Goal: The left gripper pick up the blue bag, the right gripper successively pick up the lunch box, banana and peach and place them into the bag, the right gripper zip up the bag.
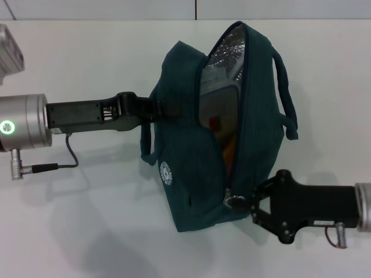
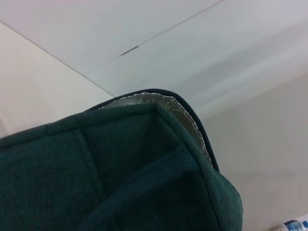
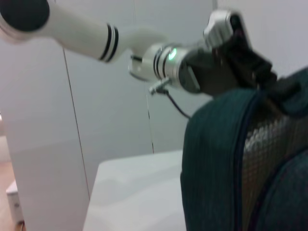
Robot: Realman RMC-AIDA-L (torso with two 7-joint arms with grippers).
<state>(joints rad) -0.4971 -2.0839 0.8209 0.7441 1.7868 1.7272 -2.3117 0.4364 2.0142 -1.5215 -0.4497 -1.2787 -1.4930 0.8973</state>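
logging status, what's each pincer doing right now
left pincer: shut on the blue bag
right pincer: shut on the bag's zipper pull

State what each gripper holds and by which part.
Left gripper grips the bag by its side fabric near a handle. Right gripper is shut on the zipper pull.

1. A white bench spreads beneath both end effectors, with soft shadows on it below the left end effector.
2. A pale wall with one thin vertical seam rises beyond the bench's far edge.
3. White panelled walls stand behind the left end effector in the right wrist view.
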